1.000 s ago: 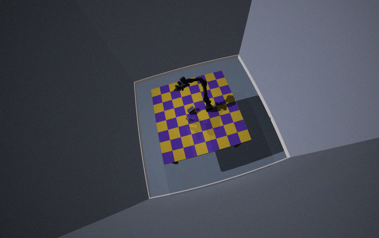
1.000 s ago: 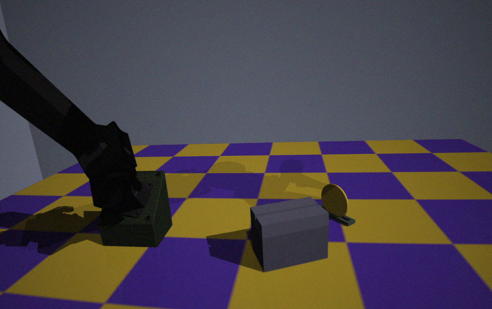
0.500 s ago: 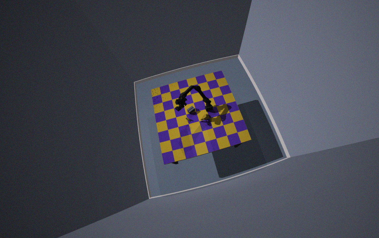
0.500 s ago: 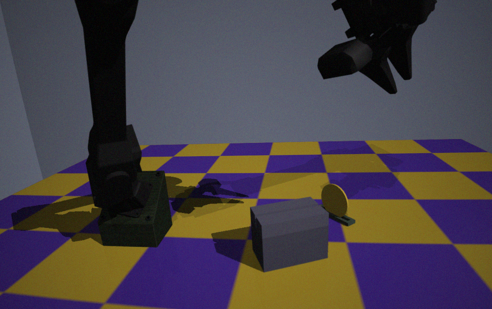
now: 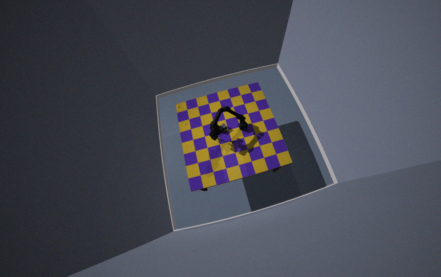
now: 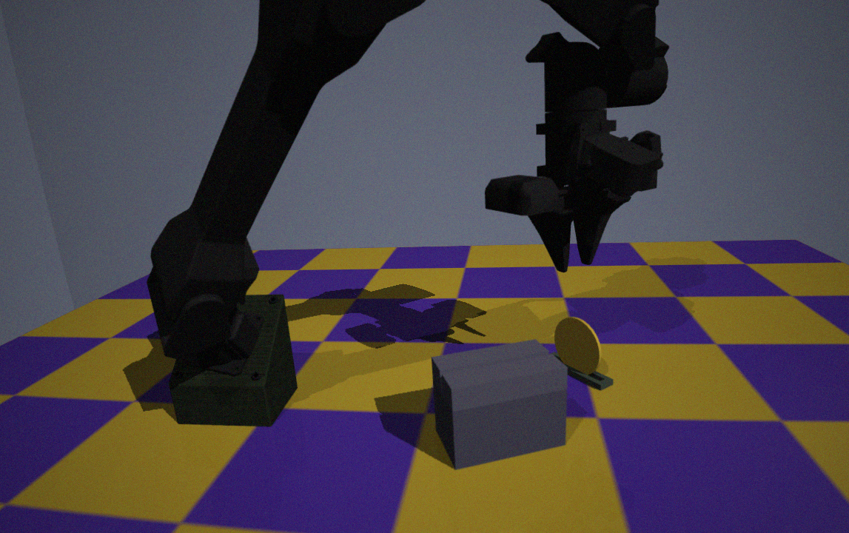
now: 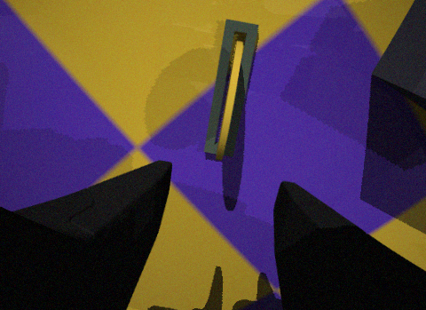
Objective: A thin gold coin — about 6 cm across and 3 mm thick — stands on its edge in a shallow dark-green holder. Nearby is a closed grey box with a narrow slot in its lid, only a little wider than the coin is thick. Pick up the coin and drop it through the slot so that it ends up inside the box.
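Observation:
The gold coin (image 6: 576,344) (image 7: 232,90) stands on its edge in the dark-green holder (image 6: 598,380) (image 7: 216,96), just behind the right end of the grey box (image 6: 499,404) (image 7: 396,115). The box is closed and a narrow slot (image 6: 494,358) runs along its lid. My gripper (image 6: 575,265) (image 7: 224,186) (image 5: 214,135) hangs above the coin, pointing down, well clear of it. Its fingers stand partly apart with nothing between them. In the wrist view the coin shows edge-on, ahead of the gap between the fingertips.
The arm's dark base block (image 6: 228,377) stands on the purple and yellow checkered table (image 6: 679,463) (image 5: 249,165), to the left of the box. The arm arches over the box. Grey walls surround the table.

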